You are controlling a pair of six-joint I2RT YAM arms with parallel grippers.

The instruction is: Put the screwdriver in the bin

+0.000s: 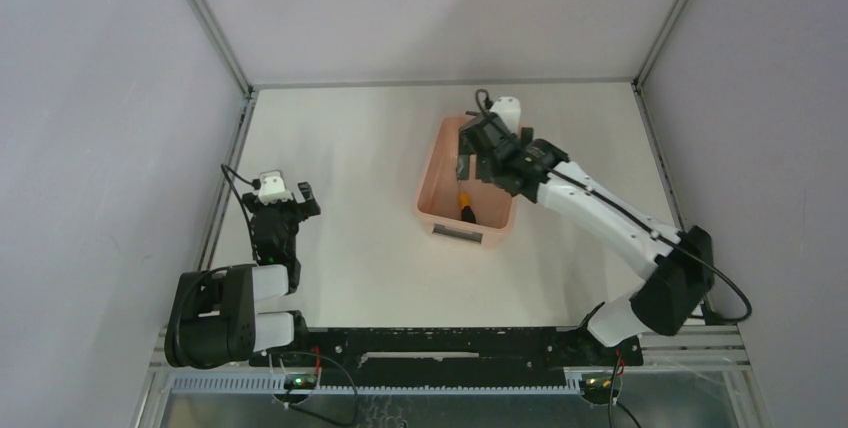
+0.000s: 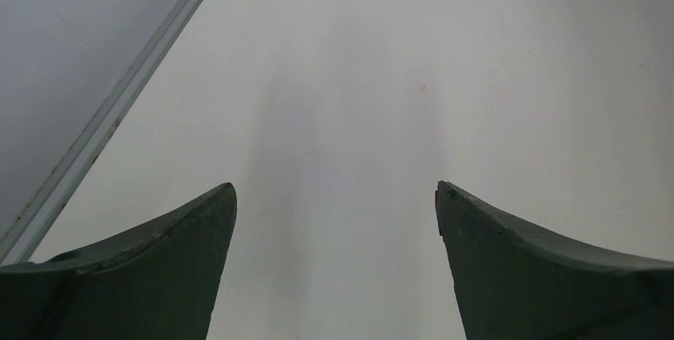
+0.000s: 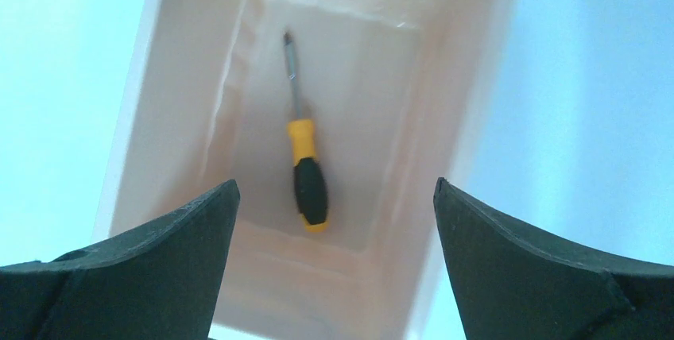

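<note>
The screwdriver (image 1: 465, 206), with a yellow and black handle and a thin grey shaft, lies flat on the floor of the pale pink bin (image 1: 430, 188), handle toward its near end. In the right wrist view the screwdriver (image 3: 306, 173) lies loose between the bin's walls (image 3: 183, 102). My right gripper (image 1: 472, 156) hangs over the bin's far end, open and empty (image 3: 335, 189), above the screwdriver and apart from it. My left gripper (image 1: 285, 198) is open and empty over the bare table at the left (image 2: 335, 189).
The bin stands right of the table's middle, its long side running near to far. A metal rail (image 2: 111, 117) runs along the table's left edge close to my left gripper. Grey walls enclose the table on three sides.
</note>
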